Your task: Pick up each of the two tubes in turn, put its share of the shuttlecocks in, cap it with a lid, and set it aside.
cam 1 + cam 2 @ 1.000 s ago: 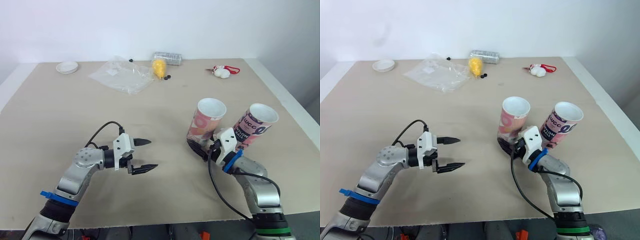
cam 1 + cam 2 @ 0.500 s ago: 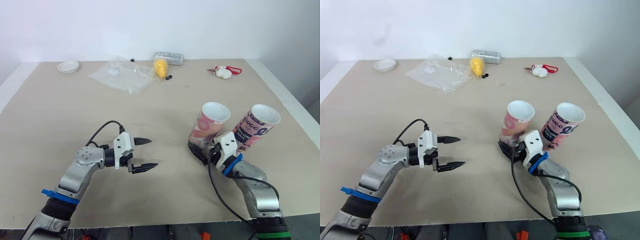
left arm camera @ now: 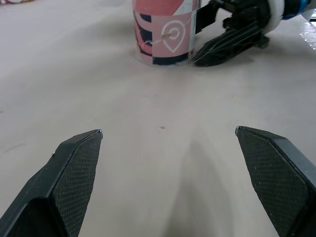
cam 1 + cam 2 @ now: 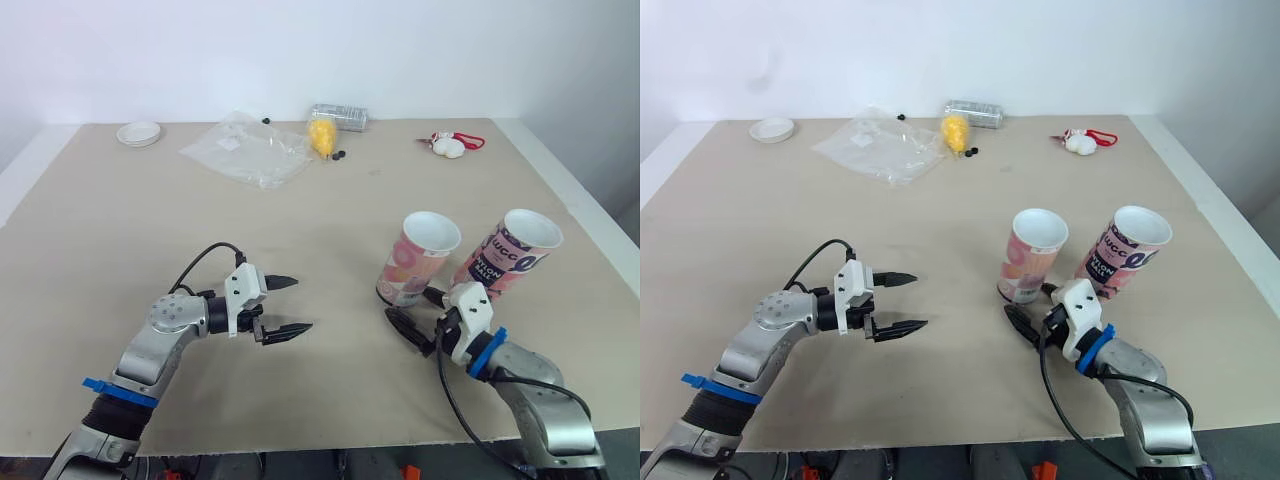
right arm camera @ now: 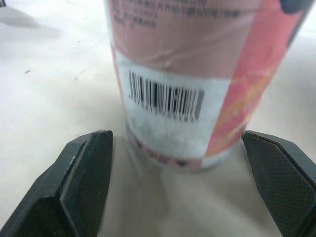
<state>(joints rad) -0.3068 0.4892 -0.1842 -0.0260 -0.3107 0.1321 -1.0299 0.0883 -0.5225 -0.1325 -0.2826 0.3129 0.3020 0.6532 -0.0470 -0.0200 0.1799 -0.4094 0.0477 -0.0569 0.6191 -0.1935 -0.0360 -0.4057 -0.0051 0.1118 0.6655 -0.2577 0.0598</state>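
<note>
Here the right gripper (image 4: 415, 310) sat low in the lower right of the frame, its two black fingers (image 5: 84, 182) spread wide on either side of the base of the pink tube (image 4: 417, 258), near it but not gripping it. That tube stood open-topped on the table (image 4: 120, 230), right of centre, leaning slightly; the second tube (image 4: 507, 260), also open, stood just beside it toward the right edge. The left gripper (image 4: 300, 305) hung over bare tabletop at lower left of centre, fingers parted and holding nothing, pointing toward the tubes. Along the far edge lay a white round lid (image 4: 138, 133), a crumpled plastic bag (image 4: 245, 150) and a yellow bundle (image 4: 321, 135)
</note>
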